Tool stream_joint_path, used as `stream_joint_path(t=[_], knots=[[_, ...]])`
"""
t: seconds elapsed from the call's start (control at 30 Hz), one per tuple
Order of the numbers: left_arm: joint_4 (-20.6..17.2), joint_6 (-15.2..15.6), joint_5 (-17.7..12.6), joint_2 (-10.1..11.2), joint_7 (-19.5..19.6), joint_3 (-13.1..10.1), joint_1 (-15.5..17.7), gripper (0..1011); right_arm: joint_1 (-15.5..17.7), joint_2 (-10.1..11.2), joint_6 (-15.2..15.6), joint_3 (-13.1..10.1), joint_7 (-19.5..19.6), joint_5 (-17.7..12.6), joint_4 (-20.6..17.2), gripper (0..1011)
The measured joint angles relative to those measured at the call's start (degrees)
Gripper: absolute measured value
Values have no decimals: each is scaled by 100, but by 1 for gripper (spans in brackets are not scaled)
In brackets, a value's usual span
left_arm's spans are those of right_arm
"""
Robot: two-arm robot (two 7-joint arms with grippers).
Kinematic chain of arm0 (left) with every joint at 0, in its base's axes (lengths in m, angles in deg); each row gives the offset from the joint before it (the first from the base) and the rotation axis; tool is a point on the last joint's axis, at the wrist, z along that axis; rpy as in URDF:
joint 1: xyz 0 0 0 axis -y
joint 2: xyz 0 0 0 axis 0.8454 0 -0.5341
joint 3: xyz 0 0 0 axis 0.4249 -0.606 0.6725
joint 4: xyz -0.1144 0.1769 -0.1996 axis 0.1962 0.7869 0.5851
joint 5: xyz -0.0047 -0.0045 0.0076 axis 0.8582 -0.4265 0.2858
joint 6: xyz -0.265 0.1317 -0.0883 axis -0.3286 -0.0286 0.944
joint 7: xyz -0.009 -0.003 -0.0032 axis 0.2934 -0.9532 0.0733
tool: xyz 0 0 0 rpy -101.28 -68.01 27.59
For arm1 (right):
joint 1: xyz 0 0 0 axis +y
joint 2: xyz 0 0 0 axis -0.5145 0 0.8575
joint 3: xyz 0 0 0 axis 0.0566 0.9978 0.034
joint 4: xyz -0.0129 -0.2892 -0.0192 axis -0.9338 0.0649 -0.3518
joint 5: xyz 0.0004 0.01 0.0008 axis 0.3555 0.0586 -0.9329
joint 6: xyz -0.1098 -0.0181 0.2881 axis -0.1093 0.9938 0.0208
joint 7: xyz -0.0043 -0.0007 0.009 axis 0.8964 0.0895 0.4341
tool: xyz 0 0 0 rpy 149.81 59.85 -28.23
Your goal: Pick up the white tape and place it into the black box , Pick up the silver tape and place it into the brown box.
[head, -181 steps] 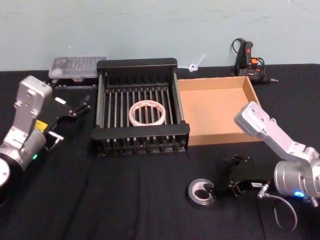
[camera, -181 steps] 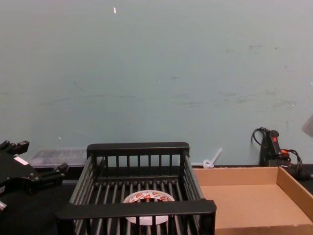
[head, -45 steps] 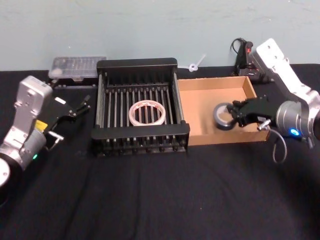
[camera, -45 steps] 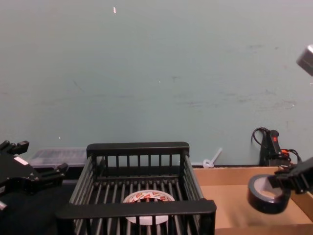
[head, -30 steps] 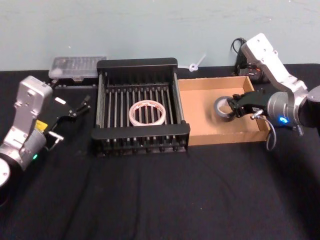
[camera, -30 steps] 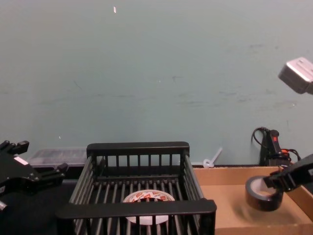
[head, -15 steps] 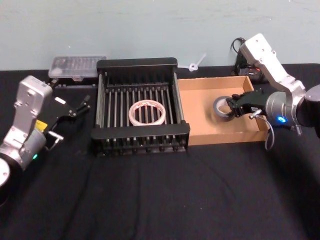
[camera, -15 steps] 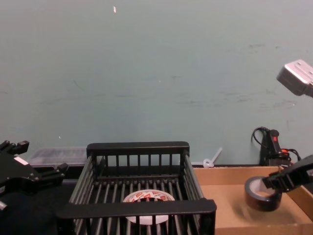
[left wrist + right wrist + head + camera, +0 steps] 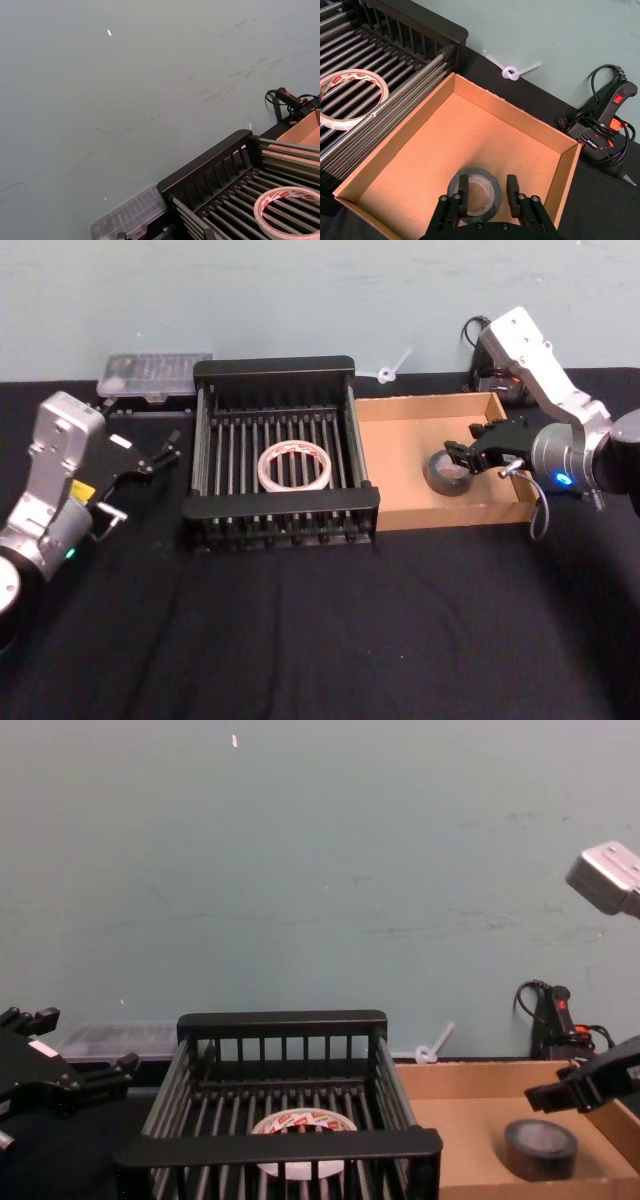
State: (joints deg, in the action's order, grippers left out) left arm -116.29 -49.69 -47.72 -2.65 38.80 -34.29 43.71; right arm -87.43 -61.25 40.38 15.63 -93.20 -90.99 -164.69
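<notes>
Now the right hand (image 9: 459,453) hangs just above the floor of the brown box (image 9: 400,455), toward the box's right side, with its two black fingers (image 9: 463,186) spread apart and gripping nothing. Directly beneath it the silver tape (image 9: 446,474) lies flat on the cardboard; in the right wrist view the dark roll (image 9: 475,195) sits between and below the parted fingertips, and from the chest camera a clear gap shows between the hand (image 9: 558,1095) and the roll (image 9: 540,1148), so the two are apart. The roll rests near the middle of the box's floor, well away from the right wall. Just left of the brown box, touching or nearly touching its left wall, stands the black box (image 9: 273,368), and the white tape (image 9: 295,464) lies flat on its barred floor about midway (its red-printed face up, as the left wrist view (image 9: 290,210) shows as well). Farther out, behind the brown box's far right corner, a black glue gun (image 9: 490,350) with its cord rests on the black desk (image 9: 300,630), and a small white plastic tie (image 9: 388,369) lies by the wall between the two boxes. A clear plastic case (image 9: 155,372) sits behind the crate's far left corner. The left hand (image 9: 150,455) is parked over the desk well to the left of the crate, with its fingers apart and holding nothing.
</notes>
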Motion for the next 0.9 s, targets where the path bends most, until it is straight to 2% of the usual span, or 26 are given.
stream_joint_path(t=[0.07, 0.17, 0.23, 0.43, 0.63, 0.9], knots=[[0, 0, 0, 0, 0, 0, 1, 1001, 0, 1, 1, 1, 0, -1, -2, 507], [0, 0, 0, 0, 0, 0, 0, 1001, 0, 3, 3, 1, 0, -2, -3, 632], [0, 0, 0, 0, 0, 0, 0, 1001, 0, 4, 4, 2, 0, -2, -4, 650], [0, 0, 0, 0, 0, 0, 0, 1001, 0, 4, 4, 2, 0, -4, -7, 860], [0, 0, 0, 0, 0, 0, 0, 1001, 0, 5, 4, 1, 0, -5, -7, 999], [0, 0, 0, 0, 0, 0, 0, 1001, 0, 4, 4, 1, 0, -5, -7, 1002]])
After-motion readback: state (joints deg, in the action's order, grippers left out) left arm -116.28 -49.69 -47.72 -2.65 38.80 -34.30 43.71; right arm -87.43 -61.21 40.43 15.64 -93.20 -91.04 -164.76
